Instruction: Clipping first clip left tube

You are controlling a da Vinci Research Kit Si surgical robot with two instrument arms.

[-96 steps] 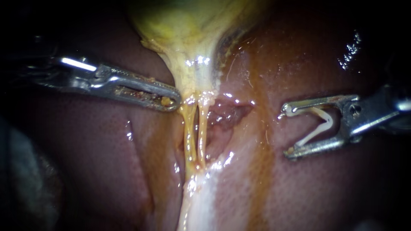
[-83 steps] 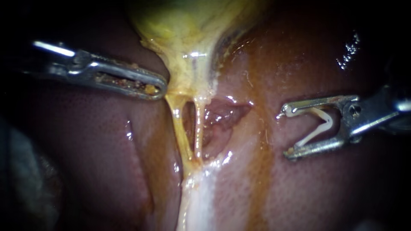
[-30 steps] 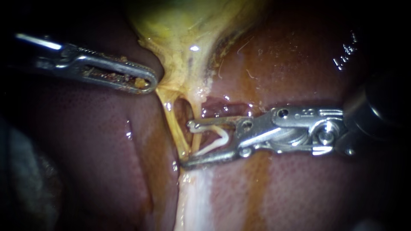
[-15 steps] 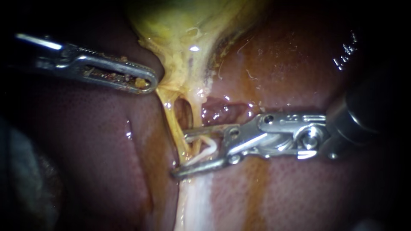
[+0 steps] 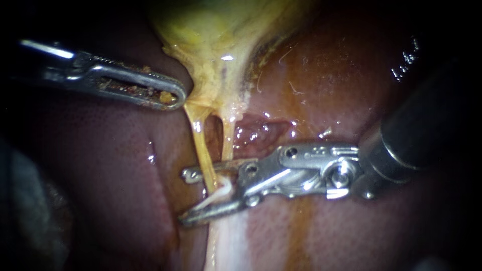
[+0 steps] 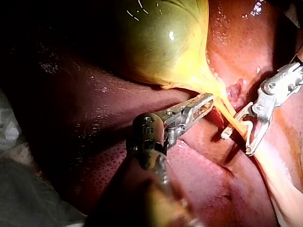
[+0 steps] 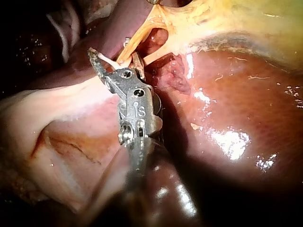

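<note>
The yellow-green gallbladder [image 5: 221,30] narrows into two thin yellow tubes. My left instrument [image 5: 170,96] comes in from the left with its jaws shut on the gallbladder's neck, drawing it leftward; this grip also shows in the left wrist view [image 6: 204,101]. My right instrument [image 5: 186,197] reaches in from the right, jaws open, with a white V-shaped clip [image 5: 221,193] seated in them. The left tube [image 5: 200,145] runs down between these jaws and across the clip. The right tube [image 5: 227,140] disappears behind the upper jaw. In the right wrist view the open jaws [image 7: 109,49] straddle the tube [image 7: 135,40].
Red-brown liver [image 5: 351,75] lies all around, wet and glistening. A raw reddish pocket [image 5: 256,130] sits just right of the tubes. Pale whitish tissue [image 5: 226,241] runs down below where the tubes join. The right instrument's dark shaft [image 5: 422,130] crosses the liver.
My right instrument has pushed further left, so its open jaws now reach past the left tube and straddle it. My left instrument has held its place.
</note>
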